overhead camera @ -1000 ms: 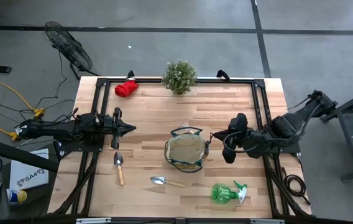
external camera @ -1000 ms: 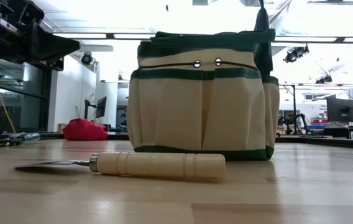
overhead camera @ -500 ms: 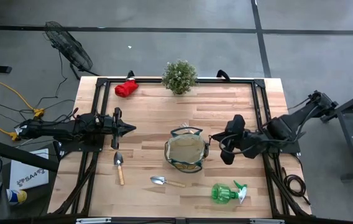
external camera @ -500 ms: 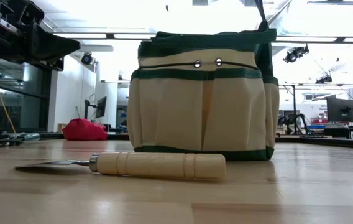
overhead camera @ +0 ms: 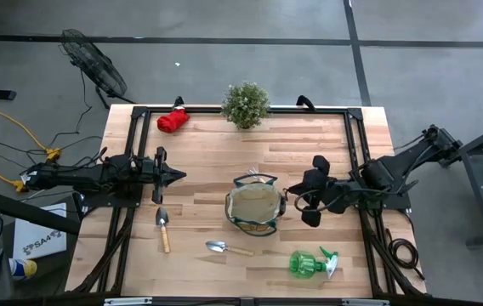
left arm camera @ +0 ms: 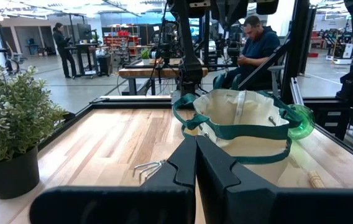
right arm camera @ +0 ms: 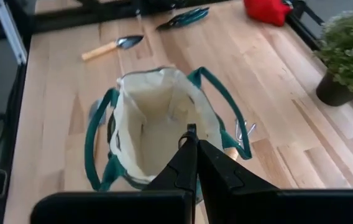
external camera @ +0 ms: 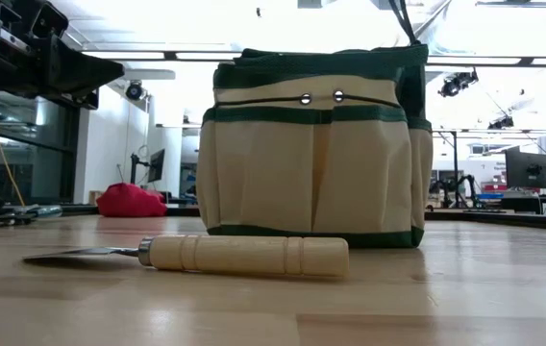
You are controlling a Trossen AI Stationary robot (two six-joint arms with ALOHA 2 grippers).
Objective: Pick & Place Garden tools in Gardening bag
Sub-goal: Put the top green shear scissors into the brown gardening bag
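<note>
The tan gardening bag (overhead camera: pixel 254 206) with green trim stands open-mouthed on its base near the table's middle. One trowel (overhead camera: pixel 162 228) lies left of it, and a second trowel (overhead camera: pixel 227 248) lies near its front side. The green spray bottle (overhead camera: pixel 309 263) lies at the near right. A red glove bundle (overhead camera: pixel 172 120) rests at the far left. Pruning shears (right arm camera: pixel 183 17) lie by the left arm. My right gripper (overhead camera: pixel 291 189) is shut and slants down over the bag's right rim, holding a thin dark strap. My left gripper (overhead camera: pixel 179 175) waits shut and level at the table's left.
A potted plant (overhead camera: pixel 246 104) stands at the far edge. A small pronged metal tool (right arm camera: pixel 245 132) sticks out at the bag's far side. A black frame (overhead camera: pixel 356 136) runs around the table. Bare wood lies between the bag and the plant. A person (left arm camera: pixel 254 43) sits beyond the table.
My right gripper has rolled about its own axis and edged a little lower toward the bag, staying shut. Nothing on the table has moved.
</note>
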